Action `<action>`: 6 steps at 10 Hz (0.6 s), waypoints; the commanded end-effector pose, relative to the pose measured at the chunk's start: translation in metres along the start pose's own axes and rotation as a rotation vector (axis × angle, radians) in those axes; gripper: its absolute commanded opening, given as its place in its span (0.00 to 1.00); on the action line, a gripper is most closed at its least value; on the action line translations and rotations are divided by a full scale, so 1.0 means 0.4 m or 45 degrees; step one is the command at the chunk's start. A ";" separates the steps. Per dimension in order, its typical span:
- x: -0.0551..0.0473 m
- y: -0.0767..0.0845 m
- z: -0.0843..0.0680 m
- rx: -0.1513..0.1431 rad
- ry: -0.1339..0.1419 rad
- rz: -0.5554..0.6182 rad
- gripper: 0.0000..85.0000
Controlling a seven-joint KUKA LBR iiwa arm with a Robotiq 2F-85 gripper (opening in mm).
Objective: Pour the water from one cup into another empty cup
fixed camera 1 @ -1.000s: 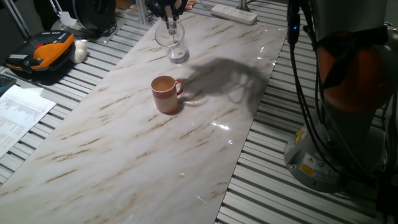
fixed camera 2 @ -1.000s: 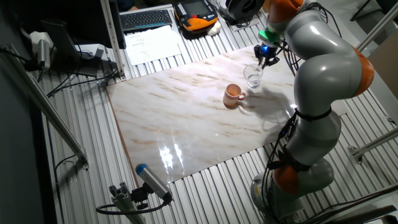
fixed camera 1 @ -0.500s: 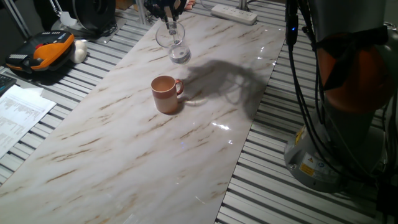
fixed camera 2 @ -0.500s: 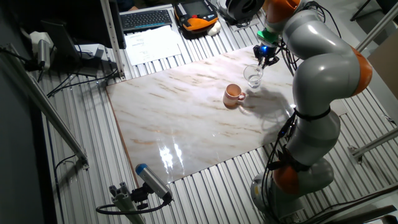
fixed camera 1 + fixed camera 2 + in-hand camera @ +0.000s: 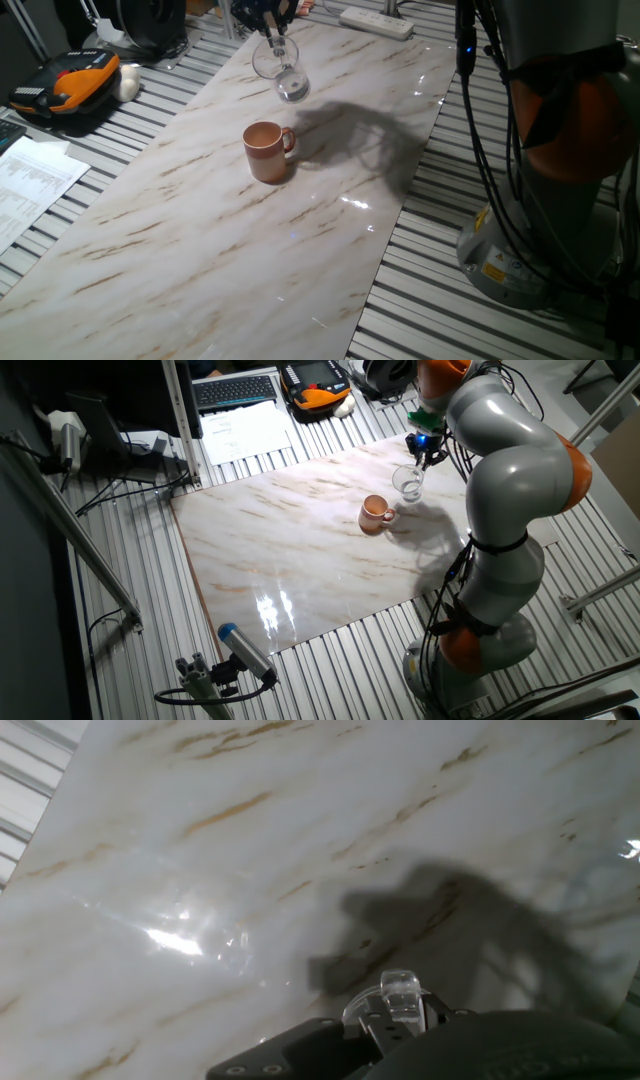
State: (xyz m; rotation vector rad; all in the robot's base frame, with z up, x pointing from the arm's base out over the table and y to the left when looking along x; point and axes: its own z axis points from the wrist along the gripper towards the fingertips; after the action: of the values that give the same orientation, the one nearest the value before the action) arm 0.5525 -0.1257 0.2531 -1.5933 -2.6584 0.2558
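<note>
My fingers pinch the glass mug by its handle, lifted well clear of the marble bench. The brown mug sits near. Carry level, centre above it, then tip slowly.

Work surface: white marble-pattern board with tan veining, glossy, laid on a ribbed slatted table.
Power strip: white, at the far end of the board, lying on the slats.
Orange-and-black device: rests on the slats left of the board; a white object lies just beside it.
Printed sheets: white papers at the left edge, near the device.
Keyboard: black, beyond the papers in the other fixed view.
Cables: black bundle hanging at right.
</note>
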 end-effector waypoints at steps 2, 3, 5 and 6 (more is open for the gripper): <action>-0.006 -0.004 -0.002 0.030 -0.039 0.022 0.00; -0.010 -0.009 -0.005 0.050 -0.063 0.026 0.00; -0.013 -0.011 -0.006 0.068 -0.092 0.056 0.00; -0.013 -0.011 -0.006 0.065 -0.096 0.067 0.00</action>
State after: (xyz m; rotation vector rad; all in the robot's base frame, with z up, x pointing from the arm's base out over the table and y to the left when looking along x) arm 0.5513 -0.1318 0.2565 -1.6755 -2.6425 0.3925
